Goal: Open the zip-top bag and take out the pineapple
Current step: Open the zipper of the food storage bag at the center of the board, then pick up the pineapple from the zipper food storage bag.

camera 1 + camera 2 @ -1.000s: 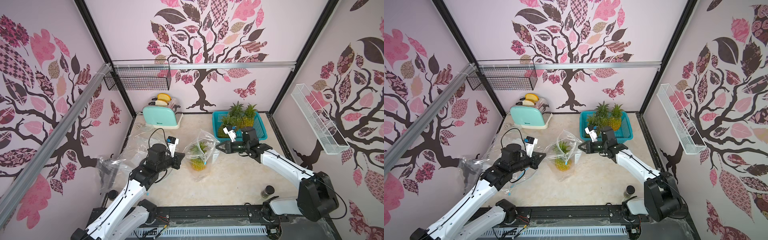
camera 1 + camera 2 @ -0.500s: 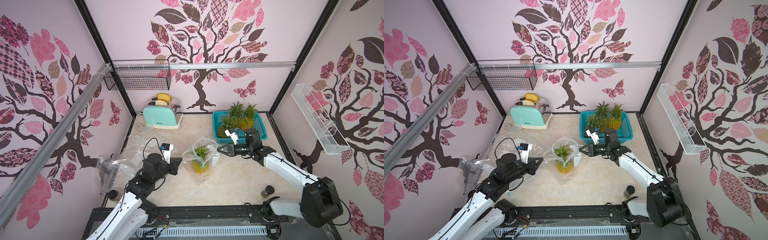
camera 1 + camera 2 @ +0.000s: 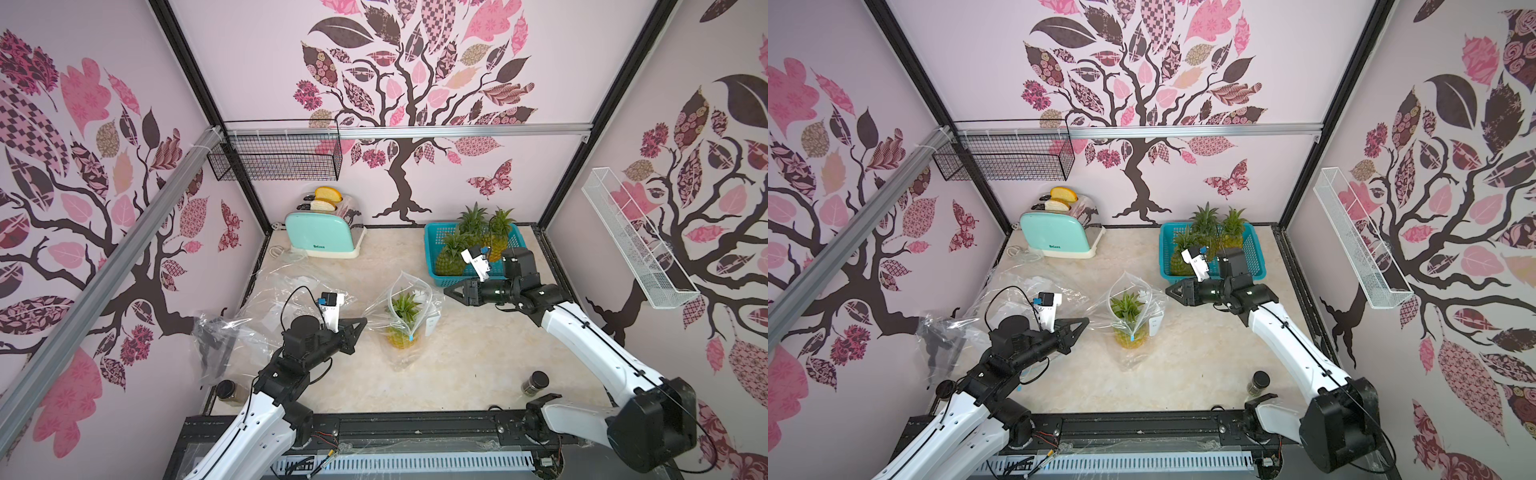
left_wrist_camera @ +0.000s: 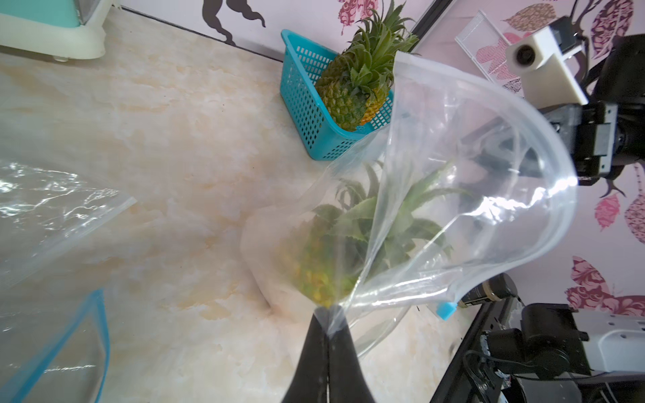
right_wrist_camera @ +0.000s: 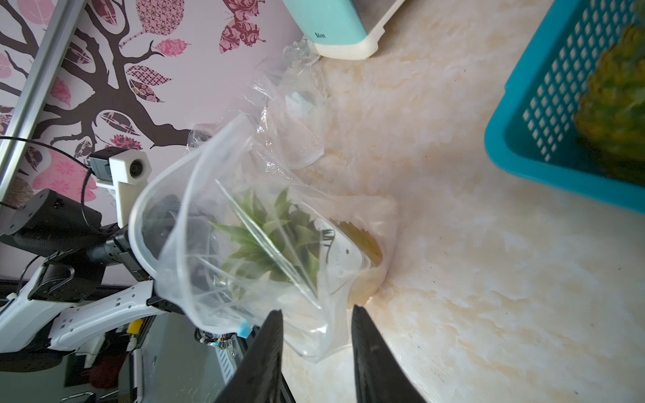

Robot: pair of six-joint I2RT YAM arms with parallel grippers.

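The clear zip-top bag [image 3: 415,291] [image 3: 1138,293] stands mid-table with its mouth spread wide. The pineapple [image 3: 402,322] [image 3: 1126,322] sits upright inside it, green crown up. My left gripper [image 3: 365,321] [image 3: 1087,320] is at the bag's left side, and in the left wrist view the left gripper [image 4: 327,314] is shut on a pinch of the bag's [image 4: 471,181] plastic, with the pineapple [image 4: 323,268] just beyond. My right gripper [image 3: 446,291] [image 3: 1169,291] [image 5: 316,308] is open at the bag's right, with a loose corner of the bag [image 5: 244,195] between its fingers, untouched.
A teal basket [image 3: 432,266] with several pineapples stands at the back right, close behind my right wrist. A mint toaster [image 3: 320,237] is at the back. Empty clear bags [image 3: 282,286] lie at the left. Small jars [image 3: 534,382] [image 3: 226,390] stand near the front edge.
My right gripper has opened and let go of the bag's right edge. My left arm has drawn back toward the front left, still gripping the bag. The bag's mouth now gapes open.
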